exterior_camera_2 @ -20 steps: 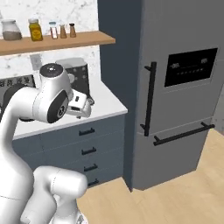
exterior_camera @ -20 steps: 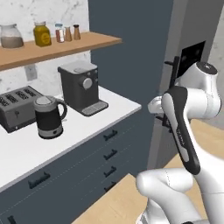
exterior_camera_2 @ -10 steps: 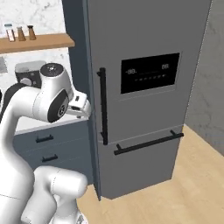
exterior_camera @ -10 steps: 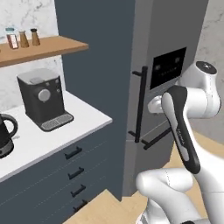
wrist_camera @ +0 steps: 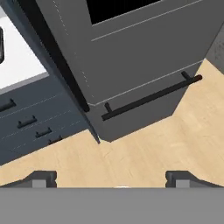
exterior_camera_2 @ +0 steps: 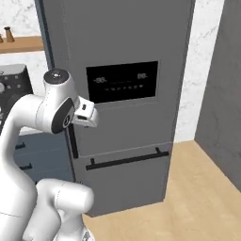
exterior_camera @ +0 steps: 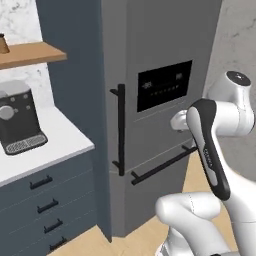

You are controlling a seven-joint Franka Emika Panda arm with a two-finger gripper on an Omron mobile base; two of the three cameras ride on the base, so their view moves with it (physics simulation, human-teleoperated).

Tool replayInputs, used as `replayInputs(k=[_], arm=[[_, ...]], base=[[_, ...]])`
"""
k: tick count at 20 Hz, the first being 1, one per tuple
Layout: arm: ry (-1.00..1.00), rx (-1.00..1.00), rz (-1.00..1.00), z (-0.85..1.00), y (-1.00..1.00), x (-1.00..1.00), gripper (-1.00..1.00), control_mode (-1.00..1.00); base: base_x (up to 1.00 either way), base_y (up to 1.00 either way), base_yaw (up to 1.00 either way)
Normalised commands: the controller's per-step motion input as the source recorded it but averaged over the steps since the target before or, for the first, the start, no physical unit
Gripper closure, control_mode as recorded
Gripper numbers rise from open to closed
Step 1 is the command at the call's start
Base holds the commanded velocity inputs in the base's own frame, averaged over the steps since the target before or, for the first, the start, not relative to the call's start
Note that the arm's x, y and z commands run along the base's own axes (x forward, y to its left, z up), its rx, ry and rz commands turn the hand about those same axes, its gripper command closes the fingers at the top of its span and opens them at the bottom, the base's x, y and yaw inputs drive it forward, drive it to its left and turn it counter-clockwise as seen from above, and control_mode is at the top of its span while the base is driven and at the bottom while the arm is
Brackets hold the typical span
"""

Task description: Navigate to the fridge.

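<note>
Facing the fridge (exterior_camera_2: 127, 94) almost square on, the base is sitting close to its door, so the drive looks nearly finished by my judgement. It is standing on the floor (exterior_camera_2: 202, 188) at the counter's (exterior_camera: 45, 150) right end, flush against the dark side panel. Tucked up and carrying nothing, the hand (wrist_camera: 111, 177) is hanging with its tips spread wide, looking down at the drawer bar (wrist_camera: 151, 98), presumably to keep the arm clear while driving. Bare floor is lying open before the drawer and rightward toward a grey wall (exterior_camera_2: 221, 94).
</note>
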Motion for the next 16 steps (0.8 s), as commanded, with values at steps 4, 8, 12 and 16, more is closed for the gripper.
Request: replayInputs(k=[4,8,12,16], arm=[[0.0,0.0,0.0,0.0,0.0,0.0,-1.0,1.0],[0.0,0.0,0.0,0.0,0.0,0.0,-1.0,1.0],[0.0,0.0,0.0,0.0,0.0,0.0,-1.0,1.0],[0.0,0.0,0.0,0.0,0.0,0.0,-1.0,1.0]], base=[[0.28,-0.94,0.45],[0.43,-0.64,0.59],[0.3,-0.78,0.55],[0.28,-0.83,0.37]])
